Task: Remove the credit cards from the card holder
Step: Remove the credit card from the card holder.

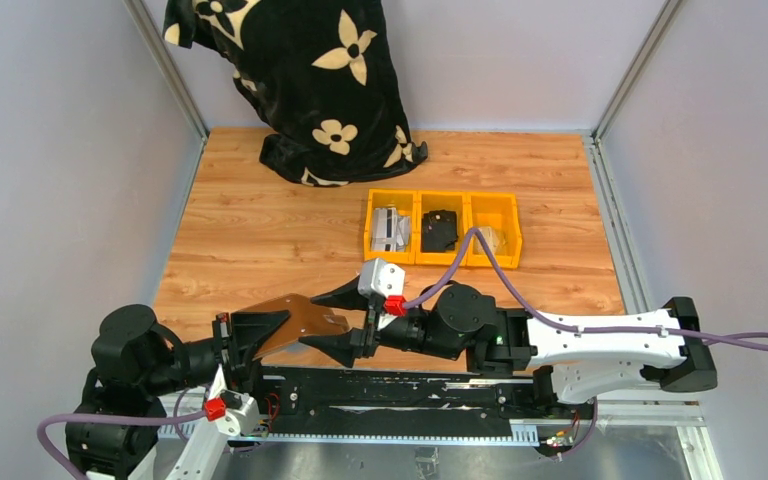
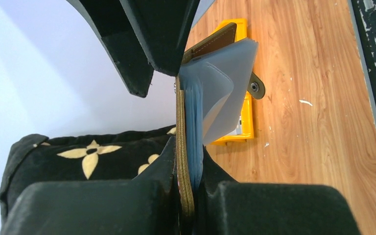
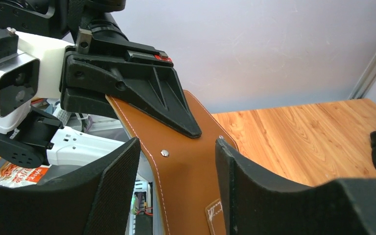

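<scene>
Left hand (image 2: 188,164) tight on card holder (image 3: 188,186); right hand (image 3: 177,143) wide open astride it.

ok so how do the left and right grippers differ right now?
The left gripper is shut, clamping the card holder by one edge; the right gripper is open, straddling it without clamping. The left gripper reaches in from the left side, the right gripper from the opposite side. Both meet at the card holder.

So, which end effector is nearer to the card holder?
Left: the left end effector is shut on the card holder. The right end effector is open, its fingers either side of it, contact unclear.
</scene>
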`<state>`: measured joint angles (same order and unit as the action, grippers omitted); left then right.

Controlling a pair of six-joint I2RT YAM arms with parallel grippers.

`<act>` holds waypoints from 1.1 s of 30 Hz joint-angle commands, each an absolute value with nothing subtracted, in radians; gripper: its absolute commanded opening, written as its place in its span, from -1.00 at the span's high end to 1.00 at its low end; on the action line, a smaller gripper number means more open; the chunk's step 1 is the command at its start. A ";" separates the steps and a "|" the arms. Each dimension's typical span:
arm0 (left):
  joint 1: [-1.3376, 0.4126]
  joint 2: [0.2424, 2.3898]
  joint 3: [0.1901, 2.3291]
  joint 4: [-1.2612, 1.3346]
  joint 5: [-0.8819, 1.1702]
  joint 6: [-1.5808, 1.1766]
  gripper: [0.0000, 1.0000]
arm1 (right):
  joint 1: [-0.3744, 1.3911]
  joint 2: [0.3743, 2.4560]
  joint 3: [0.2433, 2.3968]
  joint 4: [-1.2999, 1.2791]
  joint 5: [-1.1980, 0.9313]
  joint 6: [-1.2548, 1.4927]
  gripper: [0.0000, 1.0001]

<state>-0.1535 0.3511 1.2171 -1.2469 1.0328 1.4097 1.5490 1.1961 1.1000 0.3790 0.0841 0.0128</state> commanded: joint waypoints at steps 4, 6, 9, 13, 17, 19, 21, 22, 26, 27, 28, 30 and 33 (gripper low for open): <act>-0.121 0.337 1.230 -1.235 1.101 1.458 1.00 | 1.556 1.106 1.088 0.238 0.074 0.005 -0.20; -0.113 0.335 1.232 -1.235 1.106 1.464 1.00 | 1.553 1.070 1.068 0.215 -0.017 -0.026 -0.23; -0.104 0.337 1.233 -1.235 1.118 1.473 1.00 | 1.549 1.049 1.070 0.137 -0.097 -0.038 -0.28; -0.082 0.356 1.253 -1.236 1.155 1.451 1.00 | 1.549 1.086 1.081 0.077 -0.044 -0.053 -0.32; -0.058 0.374 1.279 -1.237 1.189 1.415 1.00 | 1.551 1.160 1.090 0.100 -0.018 -0.070 -0.25; -0.048 0.379 1.288 -1.236 1.199 1.399 1.00 | 1.556 1.193 1.107 0.139 0.016 -0.072 -0.13; -0.042 0.376 1.289 -1.236 1.205 1.388 1.00 | 1.570 1.213 1.109 0.192 0.092 -0.085 -0.10; -0.041 0.375 1.288 -1.237 1.207 1.380 1.00 | 1.582 1.219 1.103 0.226 0.147 -0.097 -0.10; -0.039 0.366 1.279 -1.236 1.206 1.360 1.00 | 1.633 1.217 1.071 0.373 0.467 -0.161 0.25; -0.038 0.364 1.276 -1.237 1.206 1.360 1.00 | 1.637 1.209 1.058 0.403 0.513 -0.159 0.38; -0.039 0.363 1.274 -1.237 1.206 1.358 1.00 | 1.637 1.197 1.048 0.429 0.546 -0.154 0.49; -0.038 0.361 1.270 -1.236 1.207 1.353 1.00 | 1.637 1.171 1.020 0.480 0.589 -0.146 0.68; -0.039 0.354 1.259 -1.237 1.214 1.357 1.00 | 1.637 1.133 0.987 0.558 0.630 -0.121 0.88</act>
